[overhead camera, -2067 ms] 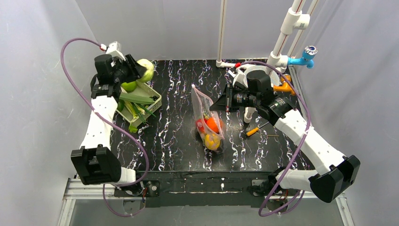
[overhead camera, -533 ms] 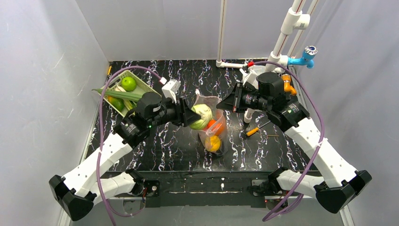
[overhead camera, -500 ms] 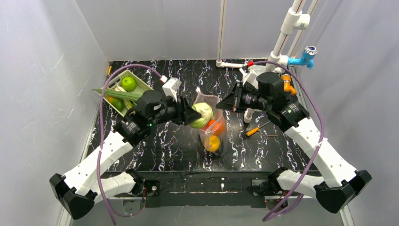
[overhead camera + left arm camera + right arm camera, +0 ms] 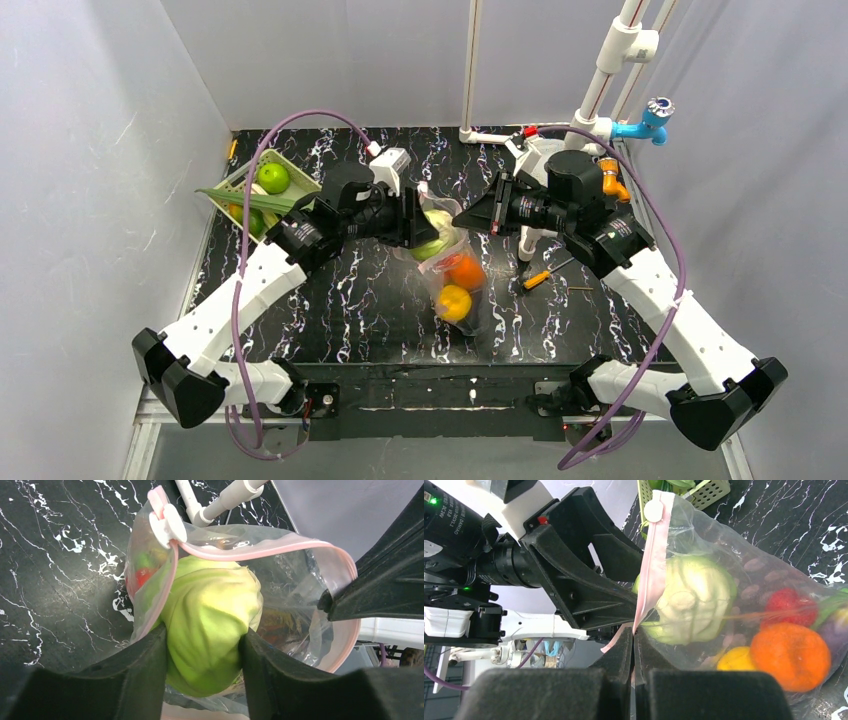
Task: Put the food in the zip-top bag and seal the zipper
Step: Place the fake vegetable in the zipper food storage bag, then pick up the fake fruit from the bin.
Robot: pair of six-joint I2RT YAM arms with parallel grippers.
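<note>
Zip-top bag (image 4: 474, 300) runs near-to-far, mouth at far end.

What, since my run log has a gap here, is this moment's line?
left hand: shut on cabbage, in bag mouth | right hand: shut on zipper | zipper: open

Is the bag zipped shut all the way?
No, the zip-top bag gapes open at its mouth, the pink zipper curving around the green cabbage held by the left gripper.

Top cam overhead; opposed close wrist cams share bag (image 4: 295, 575).
</note>
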